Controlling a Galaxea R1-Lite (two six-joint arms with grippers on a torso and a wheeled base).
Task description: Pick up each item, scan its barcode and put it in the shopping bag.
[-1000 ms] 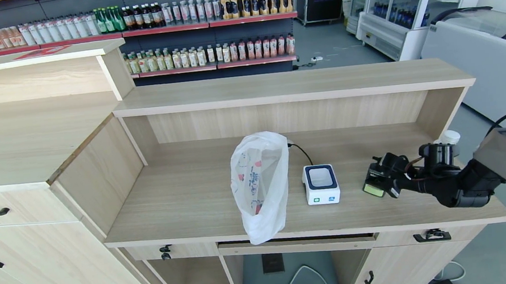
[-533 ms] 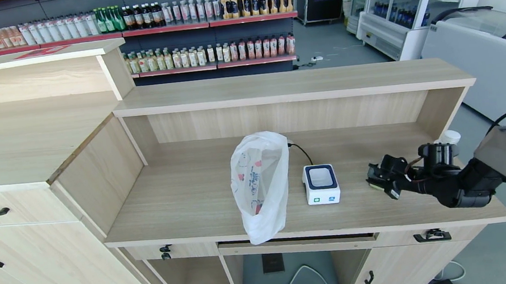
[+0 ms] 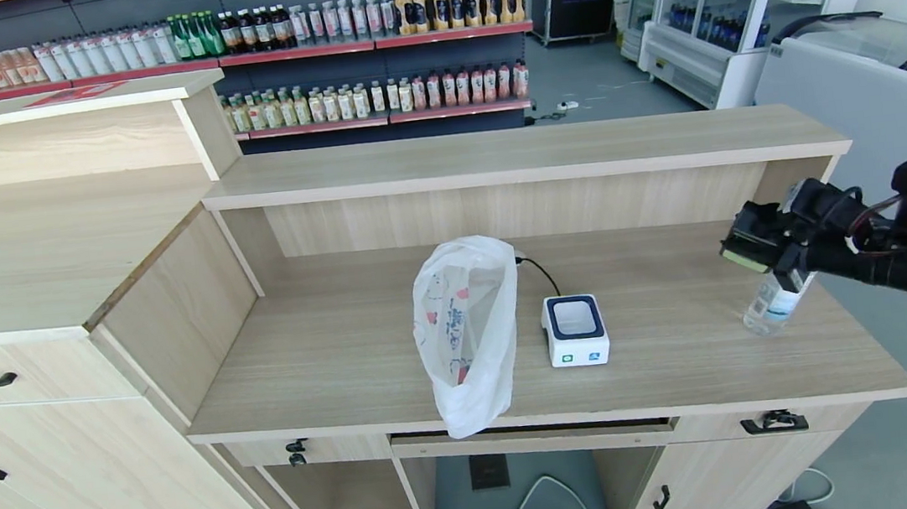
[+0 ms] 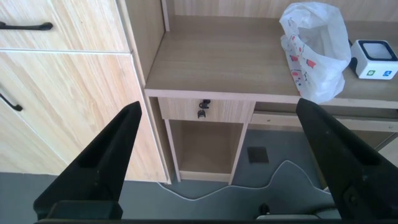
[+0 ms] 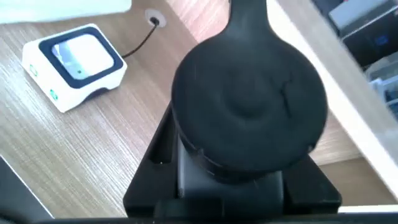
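The left gripper hangs low beside the counter, jaws spread wide and empty. The shopping bag and scanner have not moved. Within 1 second the right gripper has risen off the counter and swung right, to the upper part of the bottle standing at the far right end. I cannot tell how its jaws stand. It is probably lining up the 1st pick.

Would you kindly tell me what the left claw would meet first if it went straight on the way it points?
Probably the small keyed drawer under the counter edge; the open left claw frames it, though depth is unclear.
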